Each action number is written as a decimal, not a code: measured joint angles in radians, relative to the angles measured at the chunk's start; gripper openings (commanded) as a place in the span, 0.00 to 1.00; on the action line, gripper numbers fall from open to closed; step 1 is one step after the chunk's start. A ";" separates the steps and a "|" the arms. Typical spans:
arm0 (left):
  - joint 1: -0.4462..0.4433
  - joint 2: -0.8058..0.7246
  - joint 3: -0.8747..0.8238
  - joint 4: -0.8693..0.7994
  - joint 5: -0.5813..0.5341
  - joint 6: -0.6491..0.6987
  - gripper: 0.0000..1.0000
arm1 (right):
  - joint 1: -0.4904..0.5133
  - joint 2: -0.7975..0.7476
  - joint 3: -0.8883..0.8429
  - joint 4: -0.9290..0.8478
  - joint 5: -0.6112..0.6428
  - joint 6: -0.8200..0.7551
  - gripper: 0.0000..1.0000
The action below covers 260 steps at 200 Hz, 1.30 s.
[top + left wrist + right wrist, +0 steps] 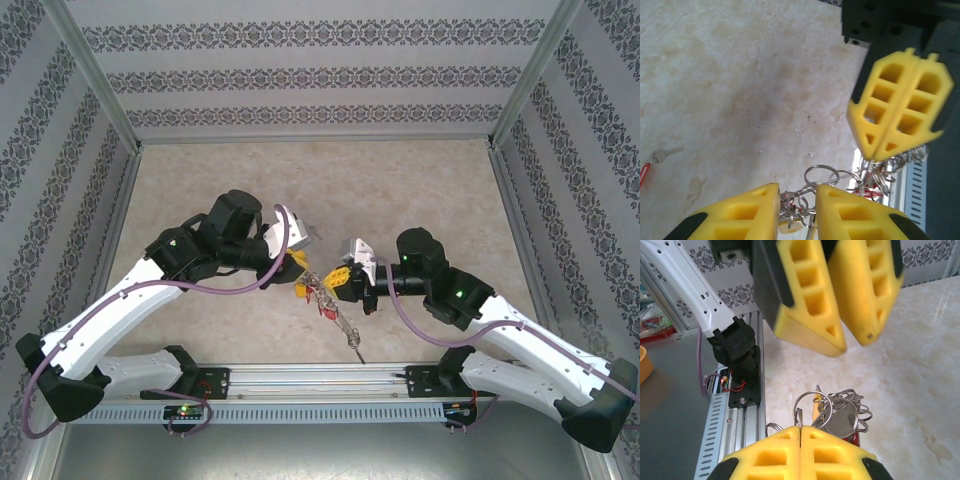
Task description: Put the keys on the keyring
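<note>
- Key [662,154], red-tagged, lies loose on the tabletop [740,75] at the left edge of the left wrist view.
- Left tool [797,192], bottom centre: jaws slightly spread, gripping nothing evident.
- Keyring [840,177] hangs from the right tool [880,147], upper right, which is pressed together on it.
- Judgement: threading is pending; the next move calls for closing the left tool on the keyring.

Yellow pads pressed together, my right gripper [800,430] pinches the keyring [837,412], a cluster of silver rings above the pale marble table [920,375]. The left gripper [847,342] hangs opposite me, jaws slightly parted.
</note>
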<state>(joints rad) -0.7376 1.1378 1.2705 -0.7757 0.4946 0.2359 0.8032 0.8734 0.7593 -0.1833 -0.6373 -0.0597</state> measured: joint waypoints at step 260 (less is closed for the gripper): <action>-0.098 0.073 0.080 -0.099 0.062 0.101 0.41 | 0.013 0.021 0.060 -0.031 -0.008 -0.005 0.00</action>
<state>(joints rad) -0.8360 1.2106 1.3502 -0.8749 0.5564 0.3374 0.8165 0.8940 0.8188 -0.2142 -0.6453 -0.0647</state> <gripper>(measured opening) 0.430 0.063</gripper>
